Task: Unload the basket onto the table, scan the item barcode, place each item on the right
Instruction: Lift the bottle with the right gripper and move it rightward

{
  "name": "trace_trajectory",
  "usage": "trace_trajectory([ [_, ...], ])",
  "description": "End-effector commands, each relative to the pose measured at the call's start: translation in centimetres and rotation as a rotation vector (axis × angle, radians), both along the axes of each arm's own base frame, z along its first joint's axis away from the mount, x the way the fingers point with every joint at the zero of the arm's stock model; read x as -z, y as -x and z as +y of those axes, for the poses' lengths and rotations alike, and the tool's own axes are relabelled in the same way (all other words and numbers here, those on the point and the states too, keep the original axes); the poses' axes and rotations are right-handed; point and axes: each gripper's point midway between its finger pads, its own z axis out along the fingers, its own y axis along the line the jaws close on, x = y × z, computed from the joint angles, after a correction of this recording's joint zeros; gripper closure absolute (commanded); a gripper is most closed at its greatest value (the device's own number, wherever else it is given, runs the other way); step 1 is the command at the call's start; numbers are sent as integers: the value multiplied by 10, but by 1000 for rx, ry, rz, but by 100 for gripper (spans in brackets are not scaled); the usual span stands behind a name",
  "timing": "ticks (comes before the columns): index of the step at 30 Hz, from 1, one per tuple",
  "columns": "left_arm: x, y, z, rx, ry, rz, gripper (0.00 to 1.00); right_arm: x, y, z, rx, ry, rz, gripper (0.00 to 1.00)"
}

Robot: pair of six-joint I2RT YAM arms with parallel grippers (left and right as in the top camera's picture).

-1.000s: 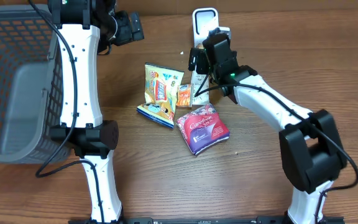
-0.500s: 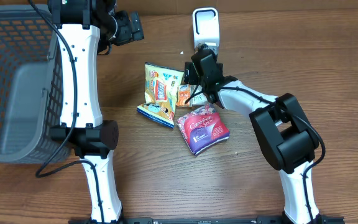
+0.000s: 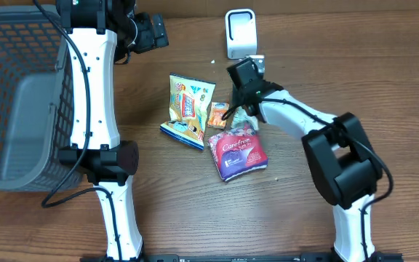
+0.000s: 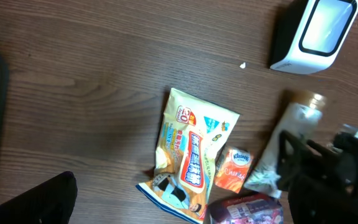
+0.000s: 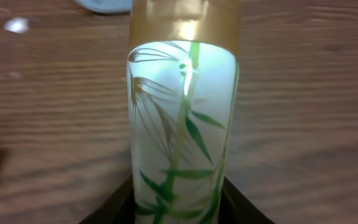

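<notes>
Furthest left, the grey basket [image 3: 6, 51] sits at the worktop [image 3: 304, 44] edge, probably as a bin for goods once they are scanned. The left gripper [image 3: 151, 33] hovers just beside it at the back, well apart from the goods. Its jaws are spread wide with nothing between them, so this arm looks parked out of the other arm's way.

Toward the middle lie a yellow snack bag [image 3: 188, 102], a small orange packet [image 3: 218, 114] and a pink pack [image 3: 237, 153], flat and close together as loose stock for scanning.

Just right of the orange packet is the tube [image 4: 288, 143], white with green leaves and a gold cap. It lies near the scanner [image 3: 240, 33] with its cap end pointing that way. That makes it a sensible first pick, since the carry to the scanner window would be short.

The right gripper [image 5: 176, 205] is over the tube's middle. Its jaws are drawn in to a narrow gap, and the dark fingers [image 5: 114, 208] press against both sides of the tube, so I judge it grasped. Holding it around the middle leaves most of the printed body exposed. No barcode shows in any view, and I cannot tell whether the tube is off the worktop.
</notes>
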Motion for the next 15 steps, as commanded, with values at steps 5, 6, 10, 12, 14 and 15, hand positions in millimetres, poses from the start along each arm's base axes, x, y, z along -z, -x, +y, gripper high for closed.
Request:
trace_trajectory([
  [5,-6,1,1,-2,-2,-15,1,-65,-6,-48,108,36,-76,58],
  [6,-6,1,1,-2,-2,-14,0,-65,-5,-47,102,30,-69,56],
  [10,-6,1,1,-1,-3,-14,0,-68,-3,-42,82,0,-60,40],
  [12,-6,1,1,-2,-2,-14,0,-79,-3,-41,83,-15,-78,33],
  [14,-6,1,1,-2,-2,-14,0,-88,-3,-40,79,-29,-92,26],
  [15,-6,1,1,-2,-2,-14,0,-90,-2,-37,70,-43,-92,25],
])
